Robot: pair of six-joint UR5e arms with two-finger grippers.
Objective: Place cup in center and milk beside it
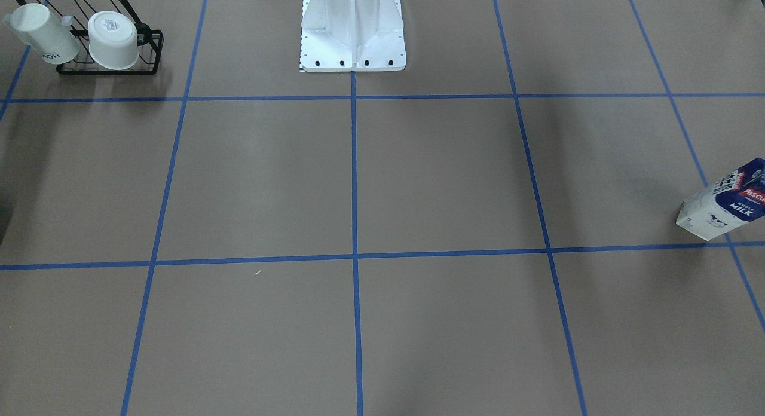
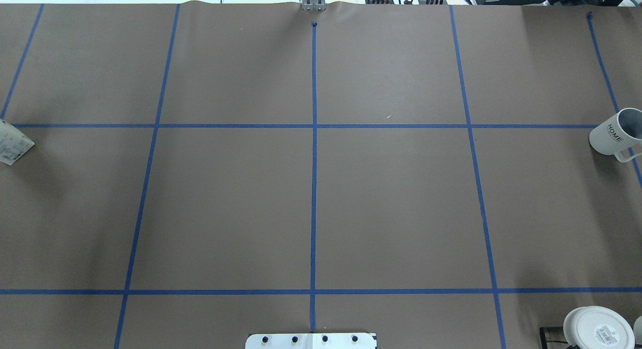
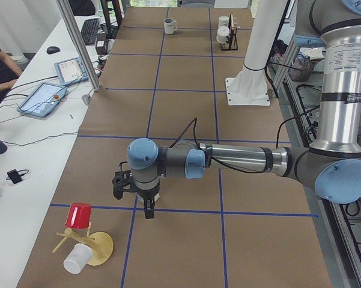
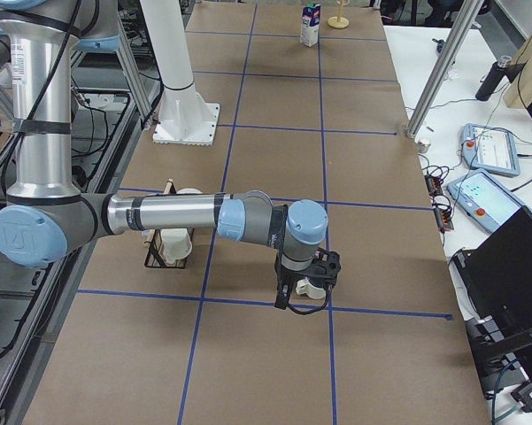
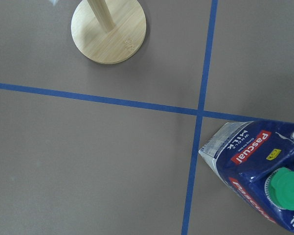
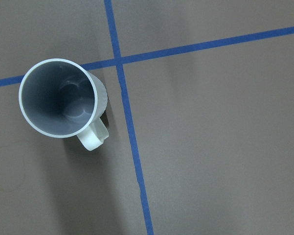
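The cup (image 6: pixel 58 97), a small white mug with a loop handle and dark grey inside, stands upright on a blue tape crossing at the table's right end (image 2: pixel 614 133). The right gripper (image 4: pixel 306 301) hovers just over the cup (image 4: pixel 315 286); it is open. The milk (image 5: pixel 257 171), a navy and white carton with a green cap, stands at the table's left end (image 1: pixel 726 201), and is cut by the overhead view's left edge (image 2: pixel 12 143). The left gripper (image 3: pixel 135 201) hangs above it and hides it there; the gripper is open.
A black wire rack (image 1: pixel 107 66) near the robot's right holds two white cups, one with black lettering (image 1: pixel 45 33), one with a label on its base (image 2: pixel 597 331). A wooden mug tree (image 5: pixel 108 30) with a red cup (image 3: pixel 79 216) stands beside the milk. The white robot base (image 1: pixel 352 39) stands at mid-table.
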